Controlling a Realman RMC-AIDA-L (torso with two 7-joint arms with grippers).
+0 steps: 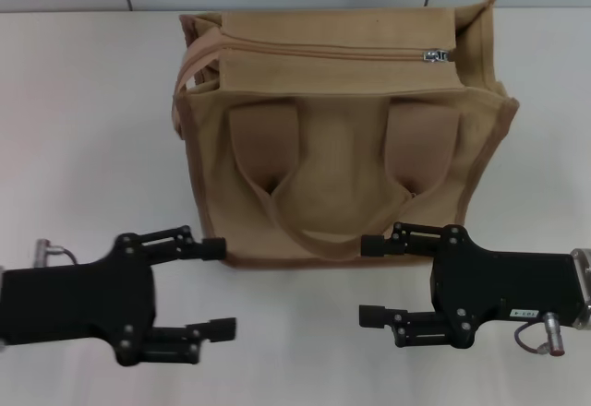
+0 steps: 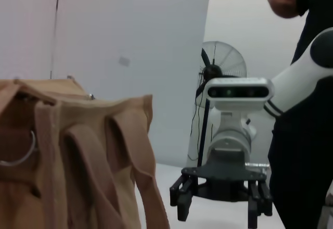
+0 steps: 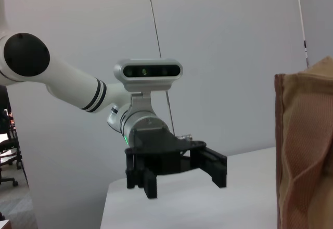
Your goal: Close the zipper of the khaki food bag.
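On the left, the left gripper (image 1: 217,288) hovers low over the white table (image 1: 83,101), fingers spread apart and holding nothing, just in front of the bag's near left corner. The khaki food bag (image 1: 342,161) stands upright in the middle of the table, beyond both grippers, its looped handle (image 1: 332,240) flopped down over the front face. It looks like soft canvas that will sag and shift under a sideways pull, and probably light, so one gripper would likely need to steady the bag's top edge while the other draws the slider. Along the flat top panel runs the zipper (image 1: 323,53), and its small silver slider (image 1: 436,55) sits near the right end; from this angle it is hard to tell how much of the line is already closed. That pull tab is small and metal, likely slippery, and is the place to pinch. The handle lies below the zipper line and should not block it, though the raised brown-trimmed side edges crowd the slider. On the right, the right gripper (image 1: 374,280) rests open and empty, one finger close to the hanging handle loop.
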